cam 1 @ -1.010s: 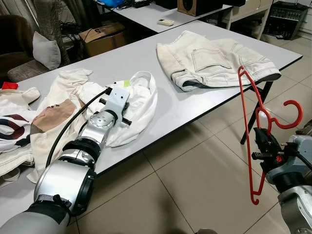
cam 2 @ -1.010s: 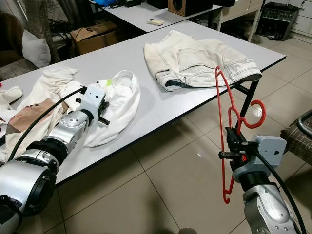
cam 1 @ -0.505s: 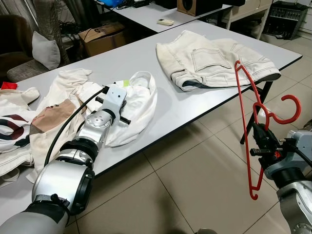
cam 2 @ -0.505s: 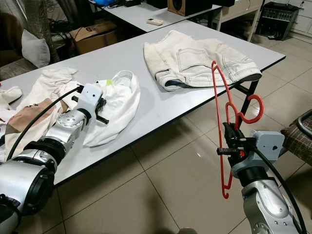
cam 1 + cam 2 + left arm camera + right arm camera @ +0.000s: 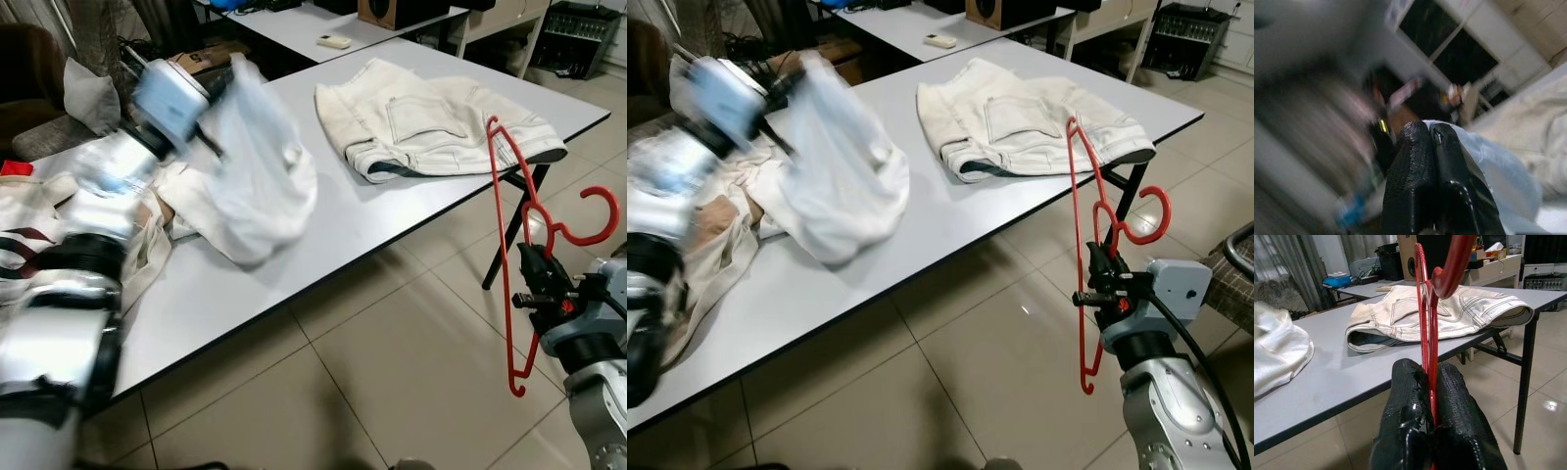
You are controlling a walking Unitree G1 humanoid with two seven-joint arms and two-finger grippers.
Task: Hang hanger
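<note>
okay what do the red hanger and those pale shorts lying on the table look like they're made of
The red hanger, clamped in the right gripper, looks like glossy moulded plastic: thin, uniformly coloured, with a slight sheen. It could be coated wire. The pale shorts look like matte off-white denim, judging by the visible stitched seams and patch pocket.

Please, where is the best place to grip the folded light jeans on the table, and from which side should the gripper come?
Probably the waistband of the folded jeans, which shows as a thick rolled edge with a dark opening facing the table's near edge. It stands higher than the flat legs, so one finger could slip into the opening. Come in low from the near edge; the right gripper, shut on the red hanger, is closest.
</note>
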